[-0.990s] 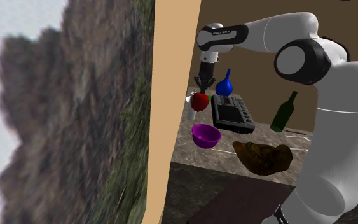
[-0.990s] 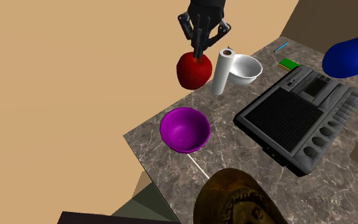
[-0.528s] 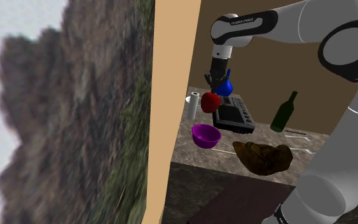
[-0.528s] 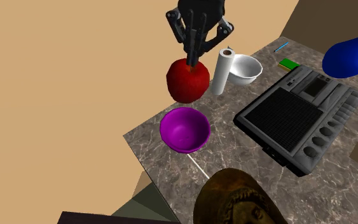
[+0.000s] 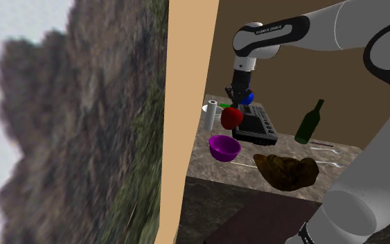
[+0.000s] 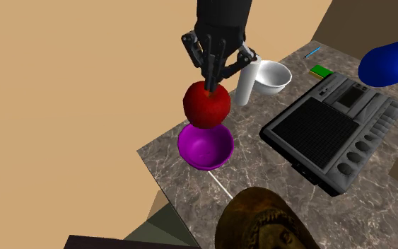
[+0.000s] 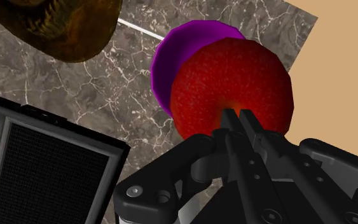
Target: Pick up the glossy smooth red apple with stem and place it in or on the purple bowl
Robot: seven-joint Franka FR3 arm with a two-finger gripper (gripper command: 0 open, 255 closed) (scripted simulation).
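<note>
Red apple [image 6: 206,106] held tight at its top by the closed gripper [image 6: 211,86]. Hung right over the purple bowl [image 6: 204,150], lower down on the table [image 6: 261,187]. Carrying step, likely near its end. Next: needed going down a little, then letting go.

Home kitchen corner: marble countertop [image 6: 254,166], paper towel roll [image 6: 247,81], white bowl [image 6: 273,76], green bottle [image 5: 309,123]

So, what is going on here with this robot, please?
The white robot arm holds a red apple by its top, clasped between its black fingers. The apple hangs in the air, roughly over the purple bowl, which stands empty near the edge of the stone table. The apple is not yet in the bowl.
</note>
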